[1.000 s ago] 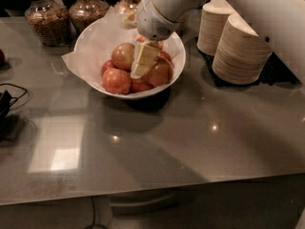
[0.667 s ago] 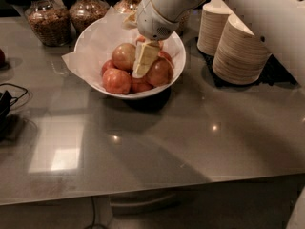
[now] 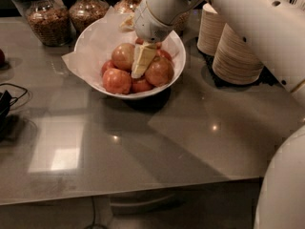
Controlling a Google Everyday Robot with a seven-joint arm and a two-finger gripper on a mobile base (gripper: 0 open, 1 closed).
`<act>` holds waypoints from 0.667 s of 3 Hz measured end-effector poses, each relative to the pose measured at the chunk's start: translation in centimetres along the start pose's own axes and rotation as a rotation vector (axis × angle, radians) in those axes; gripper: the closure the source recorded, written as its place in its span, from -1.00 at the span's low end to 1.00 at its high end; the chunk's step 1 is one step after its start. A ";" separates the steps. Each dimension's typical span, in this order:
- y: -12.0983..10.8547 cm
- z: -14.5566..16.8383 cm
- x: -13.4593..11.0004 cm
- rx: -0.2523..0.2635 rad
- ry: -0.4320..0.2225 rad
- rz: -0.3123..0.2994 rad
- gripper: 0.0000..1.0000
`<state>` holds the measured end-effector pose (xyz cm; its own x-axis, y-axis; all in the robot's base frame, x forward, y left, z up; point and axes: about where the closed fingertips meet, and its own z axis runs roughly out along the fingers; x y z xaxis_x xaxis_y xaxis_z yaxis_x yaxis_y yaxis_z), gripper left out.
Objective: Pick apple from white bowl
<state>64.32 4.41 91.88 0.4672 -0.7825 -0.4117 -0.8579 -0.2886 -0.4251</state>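
Almost nothing has moved since a second ago: the end effector [image 3: 139, 66] still reaches down into the white bowl [image 3: 179, 56], its pale cream tip wedged among the fruit, and it is open. It sits just right of the apple [image 3: 123, 55], the palest and roundest fruit, which lies in the bowl at the upper left of the pile and touches the cream tip. Redder apples [image 3: 160, 70] crowd the front and right of the bowl, all resting on the crinkled paper liner [image 3: 93, 42] that spills over the bowl's left rim. The white arm [image 3: 248, 27] comes in from the bowl's right, above it. Three glass jars [image 3: 44, 20] stand behind the bowl, stacks of disposable bowls [image 3: 236, 56] to its right, all on the grey tabletop [image 3: 167, 137]
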 end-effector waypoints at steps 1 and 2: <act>0.0 0.2 0.1 -0.004 0.002 0.000 -0.70; 0.1 0.5 0.2 -0.009 0.005 -0.002 -0.33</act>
<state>64.45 4.50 91.36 0.4675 -0.7846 -0.4072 -0.8591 -0.2947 -0.4185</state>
